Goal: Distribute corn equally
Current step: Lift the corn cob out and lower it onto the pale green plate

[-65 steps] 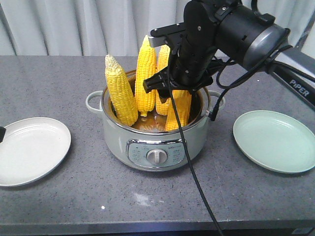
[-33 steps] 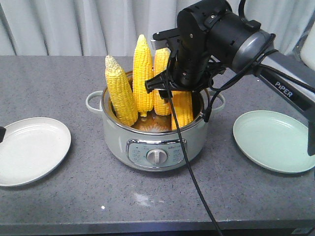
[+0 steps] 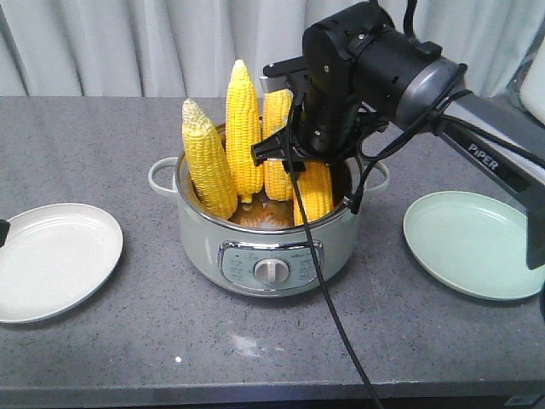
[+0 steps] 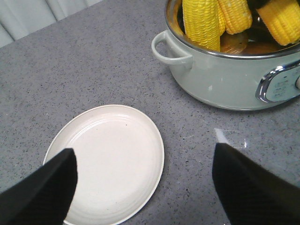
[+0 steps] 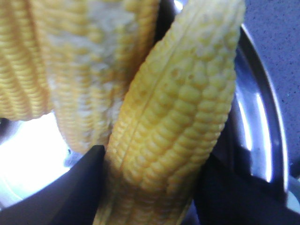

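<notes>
Four yellow corn cobs stand on end in a pale green electric pot [image 3: 204,230]: a left cob [image 3: 207,166], a tall one [image 3: 243,128], a third [image 3: 277,141] and the rightmost cob [image 3: 313,192]. My right gripper [image 3: 319,162] hangs over the pot's right side. In the right wrist view its black fingers [image 5: 89,173] press both sides of that rightmost cob [image 5: 178,117], and a whitish-patched cob [image 5: 89,70] stands beside it. My left gripper [image 4: 143,154] is open, well above an empty white plate [image 4: 108,159].
The white plate [image 3: 51,260] lies at the table's left and an empty green plate [image 3: 473,243] at the right. The right arm's cable [image 3: 328,298] hangs down across the pot's front. The pot has side handles [image 4: 171,47] and a steel rim [image 5: 262,126]. Curtains hang behind.
The right arm has shifted a little left and lower over the pot. The rightmost cob now stands more upright between the fingers, and the tall cob has leaned left. The left gripper is unmoved.
</notes>
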